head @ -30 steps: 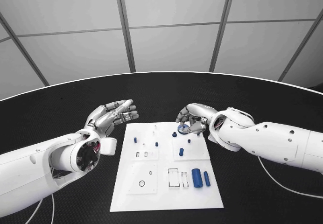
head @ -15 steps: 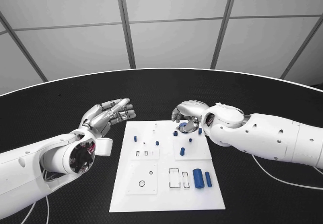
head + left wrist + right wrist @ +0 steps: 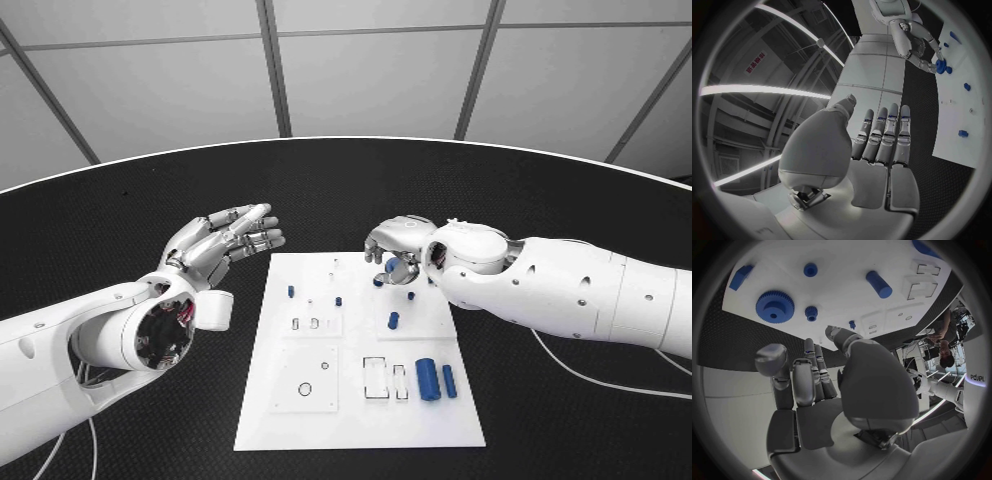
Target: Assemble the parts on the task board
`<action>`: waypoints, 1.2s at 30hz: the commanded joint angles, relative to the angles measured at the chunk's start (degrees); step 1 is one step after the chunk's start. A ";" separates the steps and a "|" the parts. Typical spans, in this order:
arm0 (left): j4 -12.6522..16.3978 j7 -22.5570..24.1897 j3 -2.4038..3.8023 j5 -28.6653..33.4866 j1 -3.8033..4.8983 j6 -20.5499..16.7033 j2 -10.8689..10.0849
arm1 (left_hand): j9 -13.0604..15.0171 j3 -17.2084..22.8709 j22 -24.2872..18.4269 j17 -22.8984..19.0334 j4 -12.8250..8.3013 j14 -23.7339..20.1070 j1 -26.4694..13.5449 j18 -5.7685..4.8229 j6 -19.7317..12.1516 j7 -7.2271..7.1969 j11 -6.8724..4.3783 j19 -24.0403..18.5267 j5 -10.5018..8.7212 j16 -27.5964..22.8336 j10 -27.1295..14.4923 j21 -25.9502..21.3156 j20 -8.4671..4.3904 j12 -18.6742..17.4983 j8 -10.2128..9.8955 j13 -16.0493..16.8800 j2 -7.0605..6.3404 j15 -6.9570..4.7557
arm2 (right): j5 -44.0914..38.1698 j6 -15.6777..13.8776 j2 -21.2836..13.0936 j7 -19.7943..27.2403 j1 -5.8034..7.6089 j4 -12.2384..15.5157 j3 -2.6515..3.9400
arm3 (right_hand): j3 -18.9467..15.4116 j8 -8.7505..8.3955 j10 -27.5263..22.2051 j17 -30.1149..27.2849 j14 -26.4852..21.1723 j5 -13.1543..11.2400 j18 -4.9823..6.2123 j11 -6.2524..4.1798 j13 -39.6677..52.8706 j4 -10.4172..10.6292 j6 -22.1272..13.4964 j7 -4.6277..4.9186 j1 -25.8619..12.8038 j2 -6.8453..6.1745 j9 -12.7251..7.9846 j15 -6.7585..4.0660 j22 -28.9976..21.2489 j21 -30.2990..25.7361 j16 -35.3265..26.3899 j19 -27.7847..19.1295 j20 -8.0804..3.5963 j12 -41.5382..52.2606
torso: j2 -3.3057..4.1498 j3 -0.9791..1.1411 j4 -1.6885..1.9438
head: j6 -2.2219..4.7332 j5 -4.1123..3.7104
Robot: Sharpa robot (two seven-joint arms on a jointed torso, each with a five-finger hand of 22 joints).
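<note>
Fingers of the left hand (image 3: 224, 242) are stretched out nearly straight and close together, palm bare, holding nothing; it hovers over the black worktop (image 3: 130, 220) at centre left of the head view, just off the task board's (image 3: 361, 420) upper left corner. The right hand (image 3: 401, 250) sits over the board's upper right corner with its fingers (image 3: 378, 240) curled downward above a blue gear (image 3: 395, 264). In the right wrist view the gear (image 3: 775, 306) lies flat on the white board (image 3: 848, 295) with the fingers (image 3: 811, 375) drawn back from it, so whether they actually touch it I cannot tell.

The board lies lengthwise in the lower middle of the head view, its near edge toward the bottom of the frame, with bare worktop on all sides; the right arm crosses above its upper right edge.

On the board I count one gear, one thick blue cylinder (image 3: 427, 379) and one thin blue pin (image 3: 449, 380) side by side at lower right, one blue peg (image 3: 392, 320) near the centre, and two small blue pegs toward the upper left, the leftmost (image 3: 290, 292) nearest the edge.
</note>
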 commanded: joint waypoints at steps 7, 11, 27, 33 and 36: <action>0.14 -0.07 0.00 0.01 0.25 -0.08 -0.21 | -0.09 -0.03 -0.09 -0.09 -0.22 -0.42 -0.15 1.00 0.06 4.35 0.45 0.52 0.18 -0.50 -0.18 0.29 0.00 -0.48 -0.31 -0.10 -0.22 0.10 | -0.21 1.12 0.44 -0.12 0.00 -0.68 -0.03 | 0.63 -0.19 -0.22 0.14 3.43 0.10 -0.29 -0.04 0.07 -0.04 -0.17 0.04 0.02 0.16 0.18 0.37 0.32 0.44 0.28 0.58 -0.18 0.18 | 0.62 -0.02 0.62 | -0.23 -0.17; 0.16 -0.07 0.00 0.01 0.31 -0.12 -0.26 | -0.11 -0.01 -0.10 -0.11 -0.23 -0.53 -0.18 1.02 0.02 4.39 0.49 0.56 0.18 -0.60 -0.24 0.29 0.01 -0.58 -0.35 -0.10 -0.22 0.15 | -0.23 1.92 0.59 -0.31 -0.01 -1.06 -0.05 | 0.80 -0.09 -0.08 0.26 3.44 0.47 -0.30 -0.05 0.13 -0.07 0.00 0.07 0.08 0.27 0.31 0.35 0.43 0.55 0.45 0.70 -0.19 0.31 | 0.85 -0.01 0.68 | -0.13 -0.32; -0.02 -0.10 0.00 0.01 0.36 -0.05 -0.28 | -0.11 -0.01 -0.10 -0.11 -0.23 -0.53 -0.18 1.02 0.02 4.39 0.49 0.56 0.18 -0.60 -0.24 0.29 0.01 -0.58 -0.35 -0.10 -0.22 0.15 | -0.25 3.29 0.35 -0.41 -0.01 -1.84 -0.10 | 1.39 0.07 0.25 0.35 3.32 0.50 -2.21 0.04 0.36 -0.19 0.27 0.20 -0.10 0.19 0.92 0.58 11.92 9.10 0.98 2.87 0.04 0.60 | 1.44 0.23 0.80 | 0.32 -0.68; -0.07 -0.10 0.00 0.01 0.37 -0.05 -0.25 | -0.11 -0.01 -0.10 -0.11 -0.23 -0.53 -0.18 1.02 0.02 4.39 0.49 0.56 0.18 -0.60 -0.24 0.29 0.01 -0.58 -0.35 -0.10 -0.22 0.15 | -0.25 3.47 0.34 -0.26 -0.01 -2.10 -0.11 | 1.59 0.17 0.60 0.34 3.29 0.32 -2.33 -0.03 0.46 -0.20 0.45 0.19 -0.13 0.32 1.12 0.54 12.92 9.86 1.10 2.92 0.08 0.78 | 1.73 0.15 1.03 | 0.49 -0.84; -0.06 -0.11 0.00 0.01 0.37 -0.04 -0.25 | -0.11 -0.01 -0.10 -0.11 -0.23 -0.53 -0.18 1.02 0.02 4.39 0.49 0.56 0.18 -0.60 -0.24 0.29 0.01 -0.58 -0.35 -0.10 -0.22 0.15 | -0.25 3.63 0.36 -0.25 -0.02 -2.24 -0.12 | 1.75 0.32 1.11 0.28 3.26 0.29 -2.58 -0.11 0.60 -0.18 0.72 0.18 -0.17 0.48 1.31 0.49 14.52 11.04 1.15 3.23 0.07 1.03 | 1.82 0.14 1.12 | 0.51 -0.92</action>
